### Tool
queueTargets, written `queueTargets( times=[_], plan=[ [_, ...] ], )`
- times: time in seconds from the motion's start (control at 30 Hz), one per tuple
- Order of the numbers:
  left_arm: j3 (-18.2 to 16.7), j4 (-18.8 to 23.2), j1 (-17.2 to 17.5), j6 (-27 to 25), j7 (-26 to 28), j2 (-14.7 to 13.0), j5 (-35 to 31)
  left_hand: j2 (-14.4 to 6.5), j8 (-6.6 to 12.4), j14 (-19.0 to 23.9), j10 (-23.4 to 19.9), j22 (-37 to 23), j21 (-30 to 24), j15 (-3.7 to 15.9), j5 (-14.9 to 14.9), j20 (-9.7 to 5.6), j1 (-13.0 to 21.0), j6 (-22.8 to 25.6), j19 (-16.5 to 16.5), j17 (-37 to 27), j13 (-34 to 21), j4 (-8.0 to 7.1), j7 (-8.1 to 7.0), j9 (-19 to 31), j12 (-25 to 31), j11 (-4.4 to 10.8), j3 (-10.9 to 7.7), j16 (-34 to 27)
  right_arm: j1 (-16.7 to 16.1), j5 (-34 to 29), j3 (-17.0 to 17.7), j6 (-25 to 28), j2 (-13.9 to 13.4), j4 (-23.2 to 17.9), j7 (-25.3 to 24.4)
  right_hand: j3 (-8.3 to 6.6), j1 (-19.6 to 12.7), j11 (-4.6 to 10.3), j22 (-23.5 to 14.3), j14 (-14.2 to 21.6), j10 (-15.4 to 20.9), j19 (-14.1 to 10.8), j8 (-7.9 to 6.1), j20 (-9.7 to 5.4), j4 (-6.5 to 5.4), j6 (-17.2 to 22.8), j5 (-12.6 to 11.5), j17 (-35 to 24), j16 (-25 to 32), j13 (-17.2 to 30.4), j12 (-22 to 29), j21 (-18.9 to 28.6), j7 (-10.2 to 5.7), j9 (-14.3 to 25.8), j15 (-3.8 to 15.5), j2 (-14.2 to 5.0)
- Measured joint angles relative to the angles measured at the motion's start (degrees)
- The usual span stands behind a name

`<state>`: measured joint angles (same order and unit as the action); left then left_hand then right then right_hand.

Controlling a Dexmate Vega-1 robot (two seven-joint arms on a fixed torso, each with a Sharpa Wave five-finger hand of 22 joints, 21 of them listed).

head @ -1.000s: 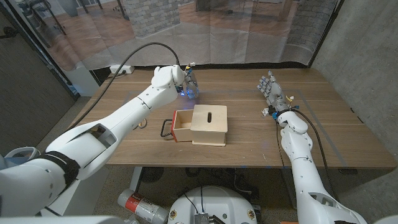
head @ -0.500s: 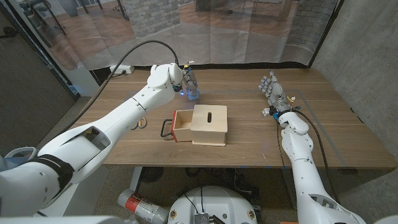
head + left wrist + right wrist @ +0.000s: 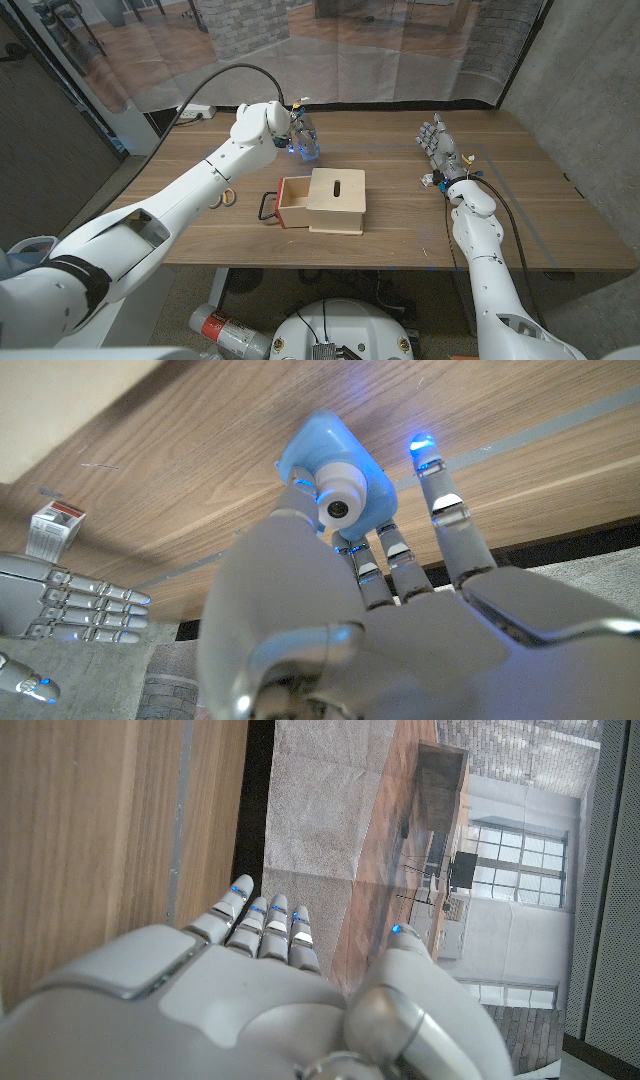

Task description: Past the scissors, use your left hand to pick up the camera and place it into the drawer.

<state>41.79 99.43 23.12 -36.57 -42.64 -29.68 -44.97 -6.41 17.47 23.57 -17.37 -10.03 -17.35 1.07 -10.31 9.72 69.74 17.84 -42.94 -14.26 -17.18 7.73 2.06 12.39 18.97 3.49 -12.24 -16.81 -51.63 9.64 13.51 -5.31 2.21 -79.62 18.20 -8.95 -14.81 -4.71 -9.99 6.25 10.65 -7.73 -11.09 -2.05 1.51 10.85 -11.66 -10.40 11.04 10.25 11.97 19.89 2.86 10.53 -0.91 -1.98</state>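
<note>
The light-blue camera [image 3: 309, 145] with a white lens is held above the table past the wooden drawer box [image 3: 335, 200]. My left hand [image 3: 285, 128] is at the camera [image 3: 335, 468]. A thumb-side finger lies against one side and other fingertips [image 3: 372, 555] against its lower edge, while one finger reaches past it. The drawer [image 3: 293, 197] is pulled out toward picture left, with its black handle [image 3: 267, 207]. The scissors [image 3: 227, 197] lie partly under my left arm. My right hand [image 3: 436, 142] stands upright at the right, fingers apart and holding nothing.
A small white and red box [image 3: 428, 181] lies by my right wrist and shows as the box [image 3: 54, 522] beside my right hand [image 3: 70, 605]. A power strip [image 3: 196, 112] and black cable sit at the table's far left corner.
My left wrist and forearm have drawn slightly toward picture left, while the fingers stay at the camera. The camera has not visibly moved. The right arm is still.
</note>
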Motion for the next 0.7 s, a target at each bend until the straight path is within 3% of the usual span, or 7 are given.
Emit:
queueTargets(
  times=[0.7],
  plan=[
    [-1.52, 5.58, 1.78, 0.6, -2.23, -2.33, -1.49, 0.23, 0.0, 0.64, -0.61, 0.0, 0.22, 0.17, 0.03, 0.0, -0.22, 0.31, 0.0, 0.05, -0.27, -0.24, -0.13, 0.0, 0.0, -0.01, -0.24, 0.24, -0.39, -0.42, -0.11, 0.19, 0.04, -1.15, -0.92, 0.25, 0.0, 0.0, 0.0, 0.0, 0.0, -0.31, 0.0, -0.31, 0.24, 0.0, 0.0, -0.15, 0.0, 0.0, 0.0, -0.09, 0.0, 0.0, 0.0, 0.0]
  ],
)
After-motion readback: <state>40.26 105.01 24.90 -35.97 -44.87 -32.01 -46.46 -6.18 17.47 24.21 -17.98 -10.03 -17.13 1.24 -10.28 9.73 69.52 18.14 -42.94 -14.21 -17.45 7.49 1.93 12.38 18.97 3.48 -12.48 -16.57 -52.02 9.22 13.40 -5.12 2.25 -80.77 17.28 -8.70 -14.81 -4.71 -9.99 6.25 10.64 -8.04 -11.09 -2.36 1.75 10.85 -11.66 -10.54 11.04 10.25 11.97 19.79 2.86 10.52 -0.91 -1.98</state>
